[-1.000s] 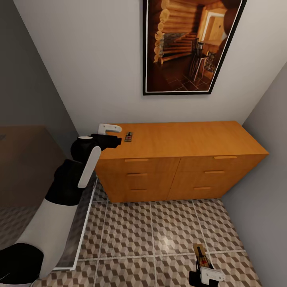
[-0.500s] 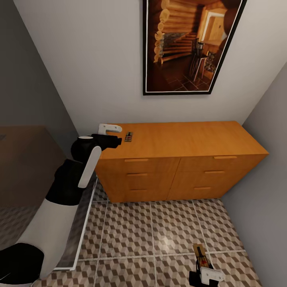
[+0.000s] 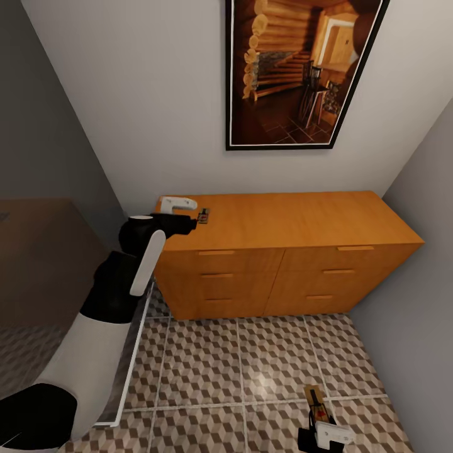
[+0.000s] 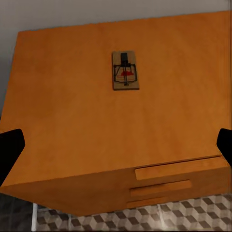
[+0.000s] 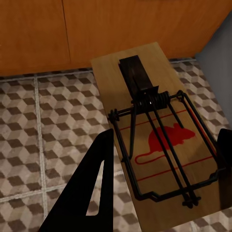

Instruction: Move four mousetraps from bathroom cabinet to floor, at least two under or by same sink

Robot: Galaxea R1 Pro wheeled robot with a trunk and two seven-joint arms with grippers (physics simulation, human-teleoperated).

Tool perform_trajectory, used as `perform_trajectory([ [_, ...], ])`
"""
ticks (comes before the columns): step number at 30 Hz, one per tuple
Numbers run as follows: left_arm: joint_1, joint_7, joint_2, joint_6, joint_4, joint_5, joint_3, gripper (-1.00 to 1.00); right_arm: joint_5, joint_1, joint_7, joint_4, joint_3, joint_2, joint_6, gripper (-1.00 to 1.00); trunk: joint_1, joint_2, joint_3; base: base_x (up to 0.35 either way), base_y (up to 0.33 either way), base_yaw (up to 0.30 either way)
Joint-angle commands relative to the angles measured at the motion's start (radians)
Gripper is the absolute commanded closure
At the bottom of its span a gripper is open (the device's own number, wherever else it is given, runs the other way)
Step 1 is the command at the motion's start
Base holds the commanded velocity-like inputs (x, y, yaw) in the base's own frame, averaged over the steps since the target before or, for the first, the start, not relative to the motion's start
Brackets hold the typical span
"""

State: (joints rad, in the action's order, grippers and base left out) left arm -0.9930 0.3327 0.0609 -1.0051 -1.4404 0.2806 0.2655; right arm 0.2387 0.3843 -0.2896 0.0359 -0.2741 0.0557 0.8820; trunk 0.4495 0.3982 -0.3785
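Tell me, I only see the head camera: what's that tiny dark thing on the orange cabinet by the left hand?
Observer: The left wrist view shows a mousetrap lying flat on the cabinet top, with a red mouse printed on it.
Operator: Is the left hand grabbing it?
Observer: No. The left gripper is open, its fingertips wide apart and short of the trap.
Operator: And the right hand?
Observer: The right gripper holds another mousetrap between its fingers, above the cube-pattern bathroom floor.
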Motion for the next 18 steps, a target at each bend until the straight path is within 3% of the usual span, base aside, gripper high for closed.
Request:
perform_trajectory([
  [1,-0.001,0.010,0.002,-0.003,0.002,0.010,0.001,-1.00,0.008,0.001,-0.004,-0.001,-0.008,0.001,0.003,1.00,0.001,0.002,-0.002,0.000,0.000,0.000],
  [18,-0.001,0.009,0.010,-0.004,0.030,0.009,0.000,-1.00,0.008,0.001,-0.004,-0.001,-0.008,0.010,0.003,1.00,0.001,0.002,-0.002,0.000,0.000,0.000],
])
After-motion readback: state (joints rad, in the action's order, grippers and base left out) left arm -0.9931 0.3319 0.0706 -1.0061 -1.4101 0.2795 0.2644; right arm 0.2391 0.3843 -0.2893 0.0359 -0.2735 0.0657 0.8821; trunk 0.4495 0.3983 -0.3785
